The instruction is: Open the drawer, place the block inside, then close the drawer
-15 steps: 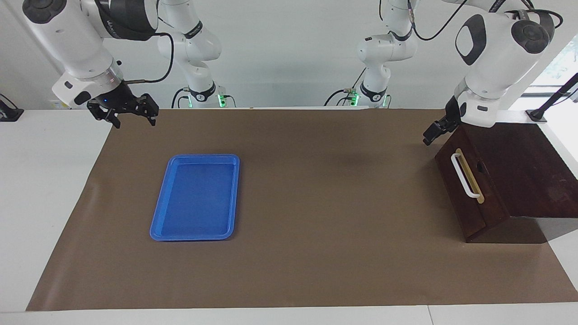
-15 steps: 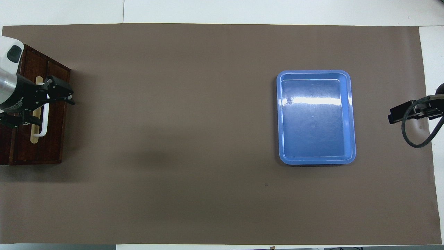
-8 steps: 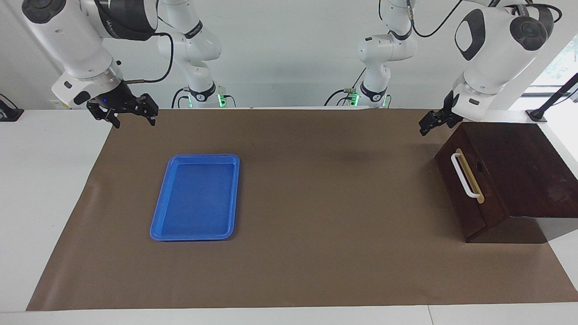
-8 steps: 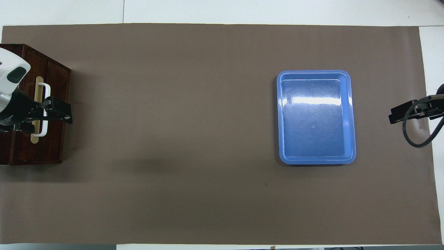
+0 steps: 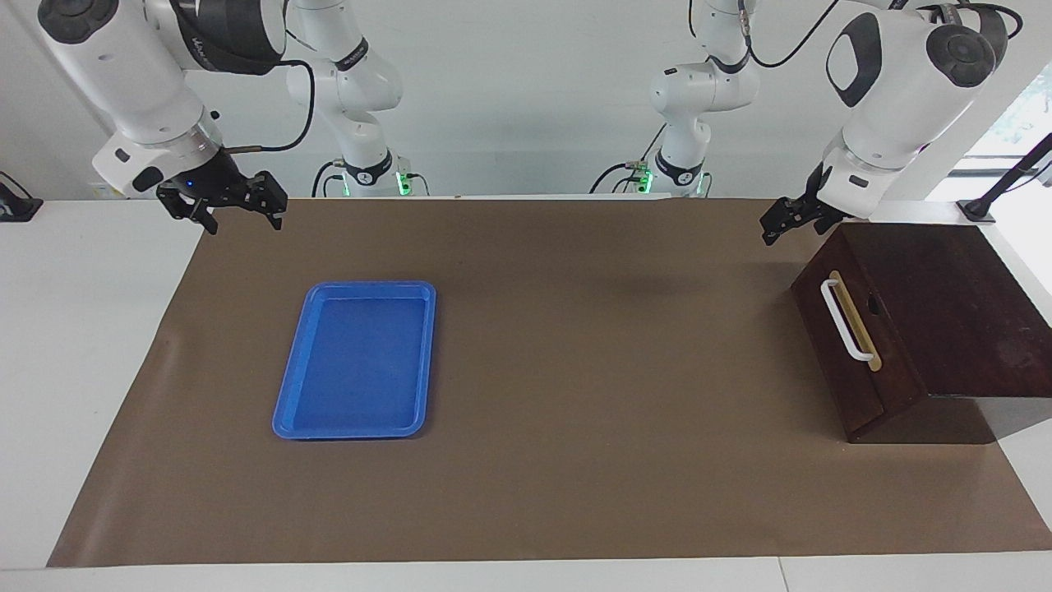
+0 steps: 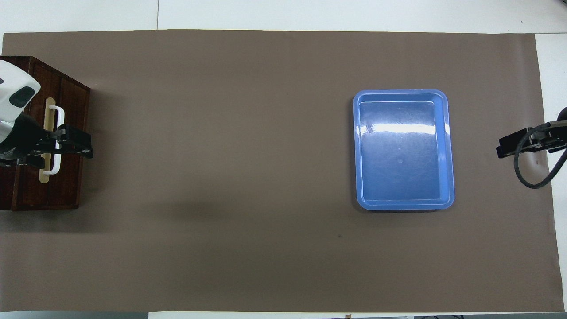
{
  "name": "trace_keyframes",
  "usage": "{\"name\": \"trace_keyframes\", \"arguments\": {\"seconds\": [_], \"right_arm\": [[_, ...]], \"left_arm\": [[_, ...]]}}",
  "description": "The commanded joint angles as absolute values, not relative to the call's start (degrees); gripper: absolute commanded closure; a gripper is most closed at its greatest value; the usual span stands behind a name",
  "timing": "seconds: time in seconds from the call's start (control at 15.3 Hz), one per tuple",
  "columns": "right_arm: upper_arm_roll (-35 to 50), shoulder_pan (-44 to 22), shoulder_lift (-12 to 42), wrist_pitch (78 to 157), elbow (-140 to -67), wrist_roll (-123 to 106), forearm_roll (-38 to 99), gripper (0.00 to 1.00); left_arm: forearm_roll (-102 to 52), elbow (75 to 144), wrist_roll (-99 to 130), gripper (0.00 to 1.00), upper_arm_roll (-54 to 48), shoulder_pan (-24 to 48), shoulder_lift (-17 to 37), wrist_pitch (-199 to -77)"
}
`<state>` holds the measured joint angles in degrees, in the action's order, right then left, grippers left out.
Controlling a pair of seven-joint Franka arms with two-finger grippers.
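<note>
The dark wooden box (image 5: 945,304) stands at the left arm's end of the table. Its drawer (image 5: 851,370) is shut, and the white bar handle (image 5: 846,321) is free. The drawer front also shows in the overhead view (image 6: 71,186). My left gripper (image 5: 774,228) hangs in the air over the drawer's front edge (image 6: 84,148). It is above the handle, apart from it, and holds nothing I can see. My right gripper (image 5: 238,215) waits open and empty over the mat's edge at the right arm's end (image 6: 502,149). No yellow block is in view.
A flat blue tray (image 5: 355,359) lies empty on the brown mat (image 5: 592,395) toward the right arm's end; it also shows in the overhead view (image 6: 448,150). A black cable loops by the right gripper (image 6: 531,177).
My left gripper has shifted only a little over the drawer's front. The drawer stays shut. The right arm has barely moved.
</note>
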<state>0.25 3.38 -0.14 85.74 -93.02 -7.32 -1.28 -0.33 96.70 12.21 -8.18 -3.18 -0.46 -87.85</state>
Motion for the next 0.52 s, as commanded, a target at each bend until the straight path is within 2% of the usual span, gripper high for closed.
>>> {"name": "trace_keyframes", "arguments": {"seconds": [0.0,0.46], "right_arm": [[0.62,3.96,-0.62,86.31,-93.25,-7.03,-2.11,0.00],[0.62,3.96,-0.62,86.39,-93.25,-7.12,-2.02,0.00]], "left_arm": [[-0.53,96.59,11.34,0.00,-8.35,-2.81,-1.40,-86.67],[-0.62,95.98,7.29,0.00,-8.26,-2.90,-1.76,-87.10]]}}
